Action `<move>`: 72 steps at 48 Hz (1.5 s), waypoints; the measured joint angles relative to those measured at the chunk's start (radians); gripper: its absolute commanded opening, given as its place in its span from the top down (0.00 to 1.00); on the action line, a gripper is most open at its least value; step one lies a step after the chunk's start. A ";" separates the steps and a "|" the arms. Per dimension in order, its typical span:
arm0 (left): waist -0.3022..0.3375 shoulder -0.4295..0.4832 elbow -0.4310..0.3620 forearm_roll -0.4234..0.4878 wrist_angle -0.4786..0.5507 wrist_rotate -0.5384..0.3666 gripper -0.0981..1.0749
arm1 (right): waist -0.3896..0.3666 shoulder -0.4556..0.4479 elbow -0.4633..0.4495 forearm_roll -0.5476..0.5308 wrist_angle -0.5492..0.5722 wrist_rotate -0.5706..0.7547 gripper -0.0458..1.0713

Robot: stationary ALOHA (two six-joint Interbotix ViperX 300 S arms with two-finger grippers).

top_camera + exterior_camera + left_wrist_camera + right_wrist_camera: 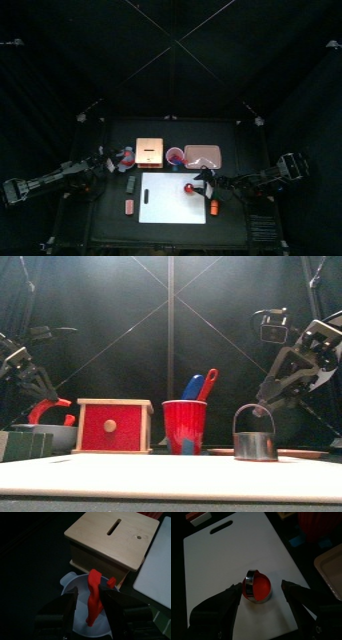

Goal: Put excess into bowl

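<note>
I see the red scrap (pixel 94 597) clinging to my open left gripper (pixel 93 607), hanging into the pale bowl (pixel 72 587) near the table's left edge, just beside the wooden box (pixel 113 542). Right gripper (pixel 261 597) is spread around a metal ring (pixel 252 587) holding red material on the white board (pixel 231 557).

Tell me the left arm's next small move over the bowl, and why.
Probably keep the left gripper open and let the scrap come off its finger. The left wrist view shows the red excess hanging between its jaws directly above the bowl, beside the wooden box, so it should drop inside. The right gripper sits at a round cutter on the white board.
</note>
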 measured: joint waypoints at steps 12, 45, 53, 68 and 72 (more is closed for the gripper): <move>0.000 0.000 -0.002 0.032 -0.018 -0.018 0.25 | -0.009 0.000 -0.002 -0.002 0.005 0.000 0.11; -0.002 0.000 -0.017 -0.509 -0.031 -0.014 0.25 | -0.032 0.040 -0.029 -0.034 0.035 0.002 0.11; -0.002 0.000 -0.018 -0.446 -0.048 -0.008 0.25 | -0.034 0.044 -0.034 -0.038 0.038 0.000 0.11; -0.044 0.000 -0.017 -0.288 -0.129 -0.009 0.25 | -0.037 0.018 -0.034 -0.064 0.038 0.000 0.11; -0.046 -0.002 -0.017 -0.285 -0.132 -0.009 0.25 | -0.040 0.006 -0.034 -0.069 0.038 0.000 0.11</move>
